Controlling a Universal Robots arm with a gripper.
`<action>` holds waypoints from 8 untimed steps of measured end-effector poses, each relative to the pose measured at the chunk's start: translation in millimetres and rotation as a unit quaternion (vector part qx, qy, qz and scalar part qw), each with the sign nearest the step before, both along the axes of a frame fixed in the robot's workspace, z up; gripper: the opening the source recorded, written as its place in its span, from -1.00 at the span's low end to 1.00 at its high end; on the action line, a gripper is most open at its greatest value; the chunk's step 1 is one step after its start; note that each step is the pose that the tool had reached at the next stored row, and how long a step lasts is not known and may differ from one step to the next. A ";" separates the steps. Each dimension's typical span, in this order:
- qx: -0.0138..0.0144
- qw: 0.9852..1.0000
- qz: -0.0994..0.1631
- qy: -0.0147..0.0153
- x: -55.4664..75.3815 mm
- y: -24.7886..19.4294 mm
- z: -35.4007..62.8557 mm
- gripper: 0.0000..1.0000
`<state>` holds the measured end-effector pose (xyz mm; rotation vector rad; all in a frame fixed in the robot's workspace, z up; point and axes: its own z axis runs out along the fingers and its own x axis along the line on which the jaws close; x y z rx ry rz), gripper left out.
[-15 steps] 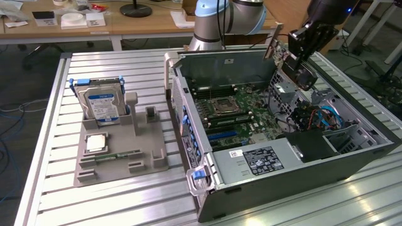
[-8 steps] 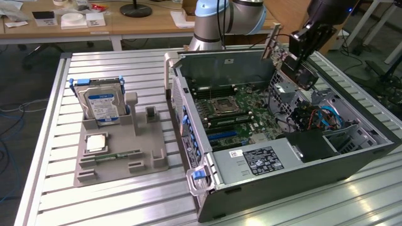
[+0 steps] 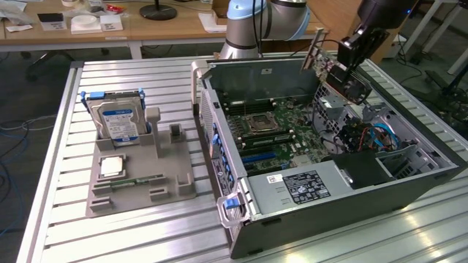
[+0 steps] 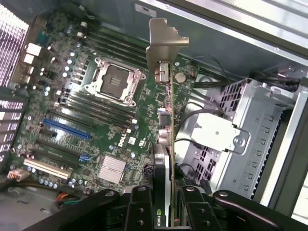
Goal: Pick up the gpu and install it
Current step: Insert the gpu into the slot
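Wrist view: the gripper [image 4: 166,197] fingers [image 4: 140,204] clamp the gpu [image 4: 167,120] edge-on between them, bracket far from the fingertips, above the motherboard [image 4: 110,115], seemingly to leave its edges free.

Table [image 3: 146,235]: ribbed aluminium slats, pale glare at the exterior view's right.
Desk [image 3: 175,30]: light wood, white legs, behind the table; bears papers [image 3: 212,22], white boxes [image 3: 84,23], a black round base [image 3: 158,11].
Floor [image 3: 26,101]: dark grey, pale cables [image 3: 9,129] at the exterior view's left.
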<state>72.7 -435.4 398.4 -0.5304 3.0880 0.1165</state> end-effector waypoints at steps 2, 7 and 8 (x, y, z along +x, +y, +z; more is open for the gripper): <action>0.000 1.000 0.012 0.000 0.0 0.0 0.0 -0.47; 0.000 0.999 0.038 0.000 0.0 0.0 -0.2 -0.47; 0.000 0.999 0.044 0.000 0.0 0.0 -0.2 -0.47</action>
